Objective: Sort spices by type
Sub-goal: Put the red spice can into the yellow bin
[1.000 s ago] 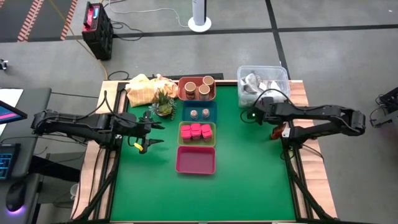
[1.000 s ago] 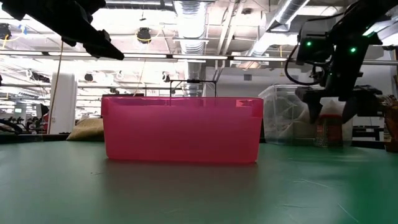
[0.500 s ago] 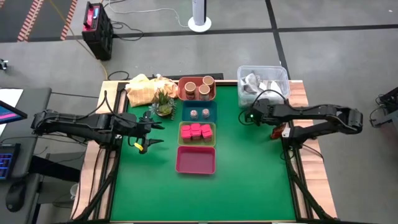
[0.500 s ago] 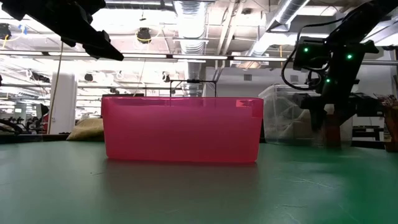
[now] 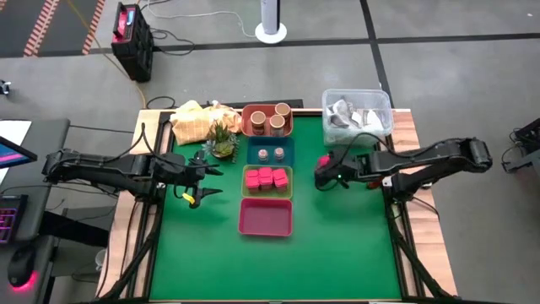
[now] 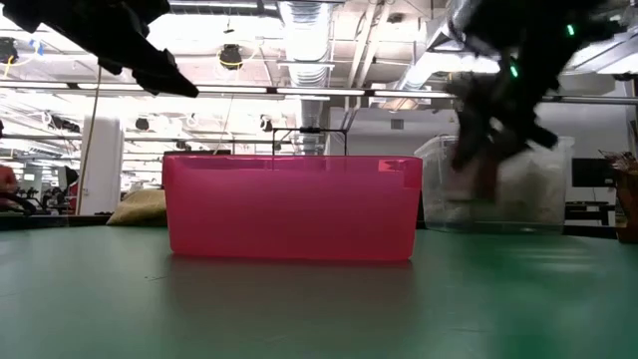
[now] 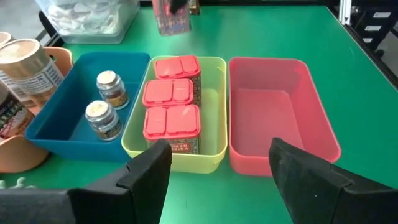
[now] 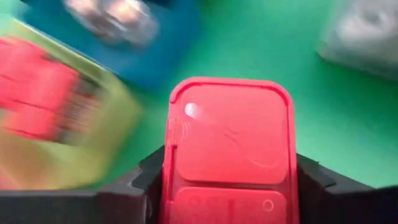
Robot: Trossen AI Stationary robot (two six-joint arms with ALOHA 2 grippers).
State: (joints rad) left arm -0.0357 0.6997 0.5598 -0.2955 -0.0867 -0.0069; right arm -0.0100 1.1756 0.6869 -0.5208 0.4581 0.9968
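Holding a red-lidded spice packet (image 8: 229, 149) between its two fingers, right tool (image 5: 325, 172) over the green bench (image 5: 337, 245), just to the right of the yellow-green tray (image 5: 267, 193) and apart from it. Jaws partly closed on the packet's sides, lid facing the wrist camera. Hanging over the bench's left side, left tool (image 7: 214, 171), fingers apart and nothing between them, pointed toward the row of trays. Sitting in the yellow-green tray, three more red-lidded packets (image 7: 172, 121). Resting in the blue tray (image 7: 68, 106), two tiny pale-topped jars (image 7: 106, 104). Standing in the orange tray (image 5: 253, 129) at the far end of the row, round tan-lidded jars (image 5: 276, 118). Lying nearest in the row, the pink tray (image 7: 280, 118), nothing in it. Beyond the right tool, near the far right corner, a clear tub (image 5: 359, 114) with silvery wrappers.
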